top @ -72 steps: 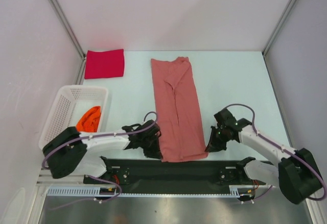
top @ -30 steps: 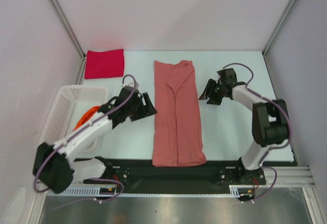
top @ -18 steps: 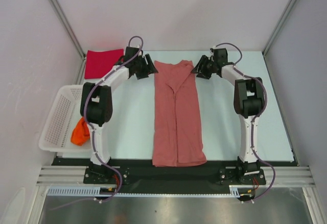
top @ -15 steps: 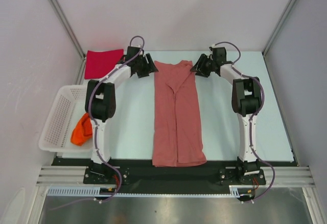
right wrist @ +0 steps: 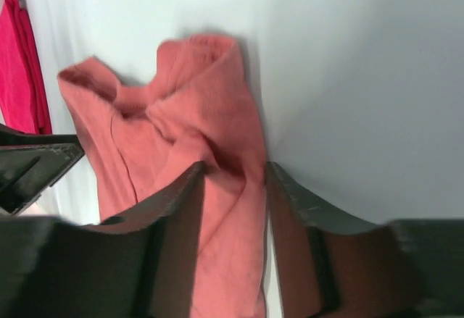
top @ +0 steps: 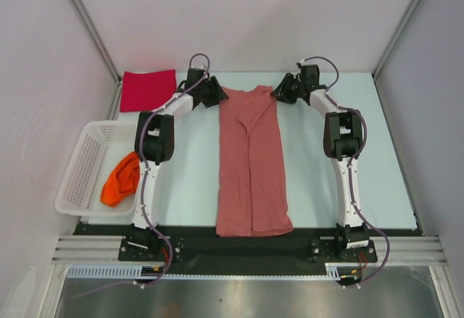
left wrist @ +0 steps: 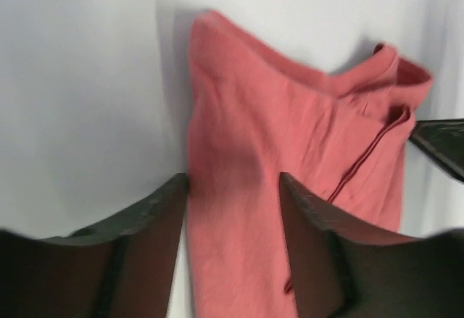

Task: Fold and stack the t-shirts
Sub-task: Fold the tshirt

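A salmon-pink t-shirt (top: 250, 159) lies folded into a long narrow strip down the middle of the table. Both arms reach to its far end. My left gripper (top: 217, 94) is at the far left corner and stands open, its fingers straddling the cloth's left edge (left wrist: 233, 187). At the far right corner my right gripper (top: 278, 92) is open too, with a bunched fold of the shirt (right wrist: 181, 101) between its fingers (right wrist: 233, 173). A crimson red t-shirt (top: 148, 90) lies folded at the far left. An orange t-shirt (top: 119, 180) lies crumpled in the basket.
The white mesh basket (top: 83, 159) stands at the left edge of the table. Metal frame posts and white walls close in the back and sides. The black base rail (top: 239, 245) runs along the near edge under the shirt's hem.
Both arms have swung from the shirt's sides out to its far corners. Both sets of jaws have opened around the cloth. The shirt has not moved.
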Robot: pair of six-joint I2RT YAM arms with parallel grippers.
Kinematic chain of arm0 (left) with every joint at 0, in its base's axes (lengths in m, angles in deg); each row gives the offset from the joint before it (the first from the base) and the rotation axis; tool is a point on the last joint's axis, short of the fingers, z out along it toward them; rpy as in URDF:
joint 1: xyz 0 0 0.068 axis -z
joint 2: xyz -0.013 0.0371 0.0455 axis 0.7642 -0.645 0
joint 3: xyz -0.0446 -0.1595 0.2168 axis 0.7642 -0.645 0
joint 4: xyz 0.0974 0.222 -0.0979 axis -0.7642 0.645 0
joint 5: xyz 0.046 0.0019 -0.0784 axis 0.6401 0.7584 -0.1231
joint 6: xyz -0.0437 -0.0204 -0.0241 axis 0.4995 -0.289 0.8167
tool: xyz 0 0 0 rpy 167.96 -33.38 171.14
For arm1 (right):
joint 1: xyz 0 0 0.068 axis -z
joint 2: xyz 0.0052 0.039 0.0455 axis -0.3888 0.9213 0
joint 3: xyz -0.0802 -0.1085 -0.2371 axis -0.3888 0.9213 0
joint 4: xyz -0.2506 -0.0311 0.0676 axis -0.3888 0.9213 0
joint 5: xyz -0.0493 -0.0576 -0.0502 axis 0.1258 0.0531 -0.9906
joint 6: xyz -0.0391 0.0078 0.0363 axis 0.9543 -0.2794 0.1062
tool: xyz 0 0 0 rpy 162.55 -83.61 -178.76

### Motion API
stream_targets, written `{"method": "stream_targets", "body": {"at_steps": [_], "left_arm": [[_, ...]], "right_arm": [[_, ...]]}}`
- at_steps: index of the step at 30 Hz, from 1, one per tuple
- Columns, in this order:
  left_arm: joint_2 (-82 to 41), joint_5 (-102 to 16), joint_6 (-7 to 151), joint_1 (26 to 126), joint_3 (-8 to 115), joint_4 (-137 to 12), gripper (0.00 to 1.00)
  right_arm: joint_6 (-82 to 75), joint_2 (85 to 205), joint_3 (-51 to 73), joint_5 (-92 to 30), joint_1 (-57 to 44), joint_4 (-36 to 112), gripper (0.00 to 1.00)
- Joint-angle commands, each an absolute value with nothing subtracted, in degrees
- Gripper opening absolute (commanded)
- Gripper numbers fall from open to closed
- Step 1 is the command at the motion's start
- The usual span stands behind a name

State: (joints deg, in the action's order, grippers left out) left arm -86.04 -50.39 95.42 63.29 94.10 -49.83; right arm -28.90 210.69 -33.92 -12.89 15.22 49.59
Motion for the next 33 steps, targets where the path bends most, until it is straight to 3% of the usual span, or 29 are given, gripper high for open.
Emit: {"method": "stream_targets", "body": {"at_steps": [1, 2, 5, 8, 10, 19, 23, 25, 27, 28, 30, 31, 33], "left_arm": [[-90.9, -53.7, 98.5, 62.5, 99.0, -52.2, 0.54], [-91.8, -54.6, 99.9, 62.4, 101.0, -52.5, 0.40], [-94.7, -57.6, 103.9, 62.0, 102.9, -55.3, 0.18], [-96.1, -57.6, 107.9, 61.6, 102.9, -60.3, 0.08], [-97.8, -57.6, 108.8, 61.6, 107.0, -63.5, 0.02], [-107.2, -53.8, 115.5, 61.1, 122.9, -66.4, 0.00], [-107.1, -52.7, 116.7, 60.6, 121.8, -67.6, 0.01], [-106.4, -52.4, 115.6, 60.3, 121.6, -66.9, 0.03], [-105.7, -51.9, 114.2, 59.9, 121.7, -64.6, 0.21], [-104.0, -51.8, 112.2, 59.6, 121.5, -63.4, 0.43], [-101.8, -50.9, 109.9, 59.1, 120.7, -58.0, 0.54], [-100.1, -50.7, 107.3, 58.6, 118.8, -56.8, 0.65], [-95.8, -51.2, 104.2, 58.1, 117.3, -52.6, 0.72]], "right_arm": [[-29.2, 215.2, -40.1, -13.1, 15.3, 49.9, 0.42], [-29.6, 215.8, -40.7, -12.5, 15.3, 49.6, 0.38], [-31.0, 216.7, -39.6, -11.8, 15.1, 46.0, 0.26], [-33.0, 216.3, -37.8, -12.7, 14.9, 39.6, 0.15], [-35.2, 217.0, -38.1, -13.7, 14.9, 37.9, 0.00], [-40.2, 224.9, -52.1, -14.8, 17.2, 37.0, 0.00], [-42.0, 227.2, -55.3, -13.6, 18.0, 35.6, 0.00], [-42.8, 227.8, -56.1, -12.6, 18.6, 34.9, 0.00], [-43.5, 228.8, -57.5, -11.7, 18.8, 36.1, 0.05], [-43.4, 229.1, -59.4, -10.5, 19.2, 37.0, 0.17], [-41.6, 227.6, -60.0, -9.9, 19.4, 41.0, 0.29], [-40.8, 226.7, -59.9, -10.3, 19.6, 42.7, 0.43], [-39.0, 223.0, -59.2, -10.5, 20.5, 48.1, 0.55]]}}
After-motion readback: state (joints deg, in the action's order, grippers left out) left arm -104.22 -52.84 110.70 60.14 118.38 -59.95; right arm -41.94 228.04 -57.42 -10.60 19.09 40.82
